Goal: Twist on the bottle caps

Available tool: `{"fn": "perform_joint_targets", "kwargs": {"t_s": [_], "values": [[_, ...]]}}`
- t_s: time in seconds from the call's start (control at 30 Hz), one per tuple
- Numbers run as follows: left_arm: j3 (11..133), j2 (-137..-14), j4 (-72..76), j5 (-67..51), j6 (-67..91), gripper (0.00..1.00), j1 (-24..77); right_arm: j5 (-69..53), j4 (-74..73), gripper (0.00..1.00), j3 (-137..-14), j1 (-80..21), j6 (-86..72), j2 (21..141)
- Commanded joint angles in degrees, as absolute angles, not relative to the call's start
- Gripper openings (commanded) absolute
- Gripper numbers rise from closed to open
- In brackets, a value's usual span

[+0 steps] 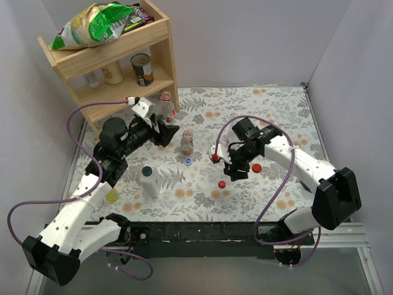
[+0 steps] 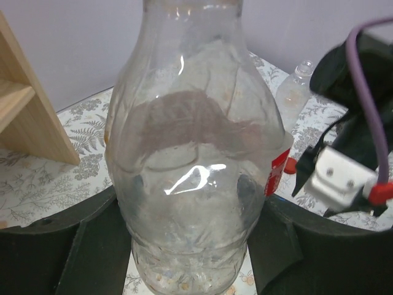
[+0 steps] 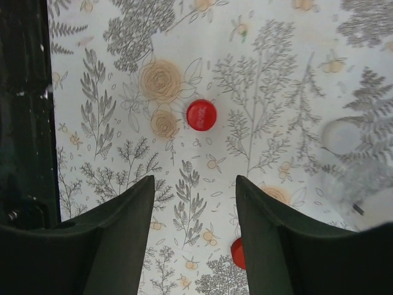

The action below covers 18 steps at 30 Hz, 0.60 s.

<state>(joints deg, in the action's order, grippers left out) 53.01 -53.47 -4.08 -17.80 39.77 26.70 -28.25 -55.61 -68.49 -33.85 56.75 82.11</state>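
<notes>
My left gripper point(image 1: 167, 131) is shut on the lower body of a clear bottle point(image 1: 166, 106) held in the air near the shelf. In the left wrist view this bottle point(image 2: 190, 153) fills the space between the dark jaws, and its top is cut off. My right gripper point(image 1: 236, 169) hovers open over the floral cloth with nothing between its fingers point(image 3: 126, 239). A red cap point(image 3: 201, 115) lies ahead of it, and another red cap point(image 3: 238, 253) peeks out beside the right finger. A second uncapped clear bottle point(image 1: 186, 142) stands mid-table with a blue cap point(image 1: 188, 160) in front of it.
A wooden shelf point(image 1: 116, 58) at the back left holds a snack bag, a can and jars. A white dark-capped bottle point(image 1: 149, 181) stands near the front left, with a yellow item point(image 1: 113, 195) beside the left arm. Another bottle stands by the right arm. A red cap point(image 1: 256, 166) lies right of the right gripper.
</notes>
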Motion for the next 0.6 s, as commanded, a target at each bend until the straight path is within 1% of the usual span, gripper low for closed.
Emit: {"fn": "perform_joint_targets", "kwargs": {"t_s": [0.0, 0.13, 0.2, 0.27, 0.4, 0.57], "values": [[57.30, -52.73, -6.41, -23.36, 42.54, 0.00, 23.30, -24.09, -45.99, 0.62, -61.10, -38.58, 64.77, 81.74], [57.57, -52.65, -7.29, -25.05, 43.24, 0.00, 21.27, -22.06, -36.50, 0.61, -56.26, -41.74, 64.69, 84.19], [57.57, -52.73, -7.38, -25.14, 43.50, 0.00, 20.92, -21.45, -34.90, 0.59, -55.99, -42.45, 64.34, 86.04], [57.48, -52.73, -7.56, -25.22, 43.51, 0.00, 20.48, -21.09, -33.58, 0.56, -55.46, -42.71, 64.95, 88.40], [57.22, -52.65, -7.38, -25.05, 43.33, 0.00, 20.13, -19.87, -32.43, 0.56, -54.76, -43.07, 66.62, 90.79], [56.43, -52.65, -6.86, -24.79, 43.15, 0.00, 19.69, -20.48, -32.61, 0.57, -54.49, -43.42, 67.15, 92.28]]}}
